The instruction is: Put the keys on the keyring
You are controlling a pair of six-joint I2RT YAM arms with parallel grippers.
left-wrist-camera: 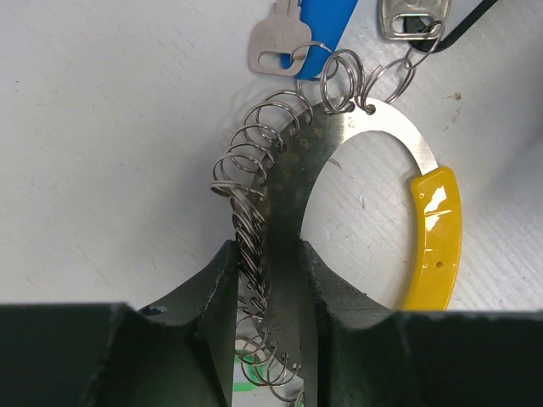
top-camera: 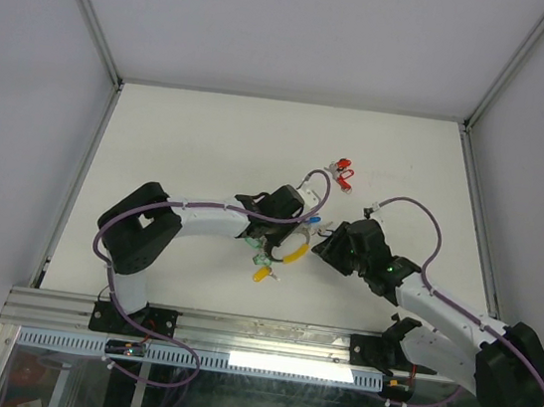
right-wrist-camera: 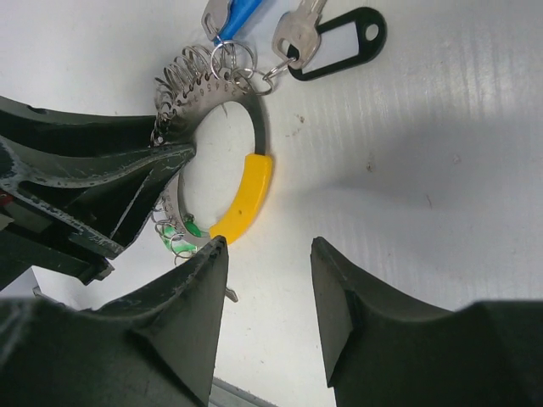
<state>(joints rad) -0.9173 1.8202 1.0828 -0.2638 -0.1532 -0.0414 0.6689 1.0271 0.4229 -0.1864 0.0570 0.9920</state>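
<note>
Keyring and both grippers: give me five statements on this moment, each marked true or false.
1. The left gripper is shut on the keyring's metal band. True.
2. The right gripper holds a key. False: its jaws stand open and empty, near the keyring.
3. The yellow arc sits between the left jaws. False: it is on the ring's other side, free.
4. A key with a black tag hangs from the keyring by a small ring. True.
5. The red-tagged keys are on the keyring. False: they lie apart on the table.
</note>
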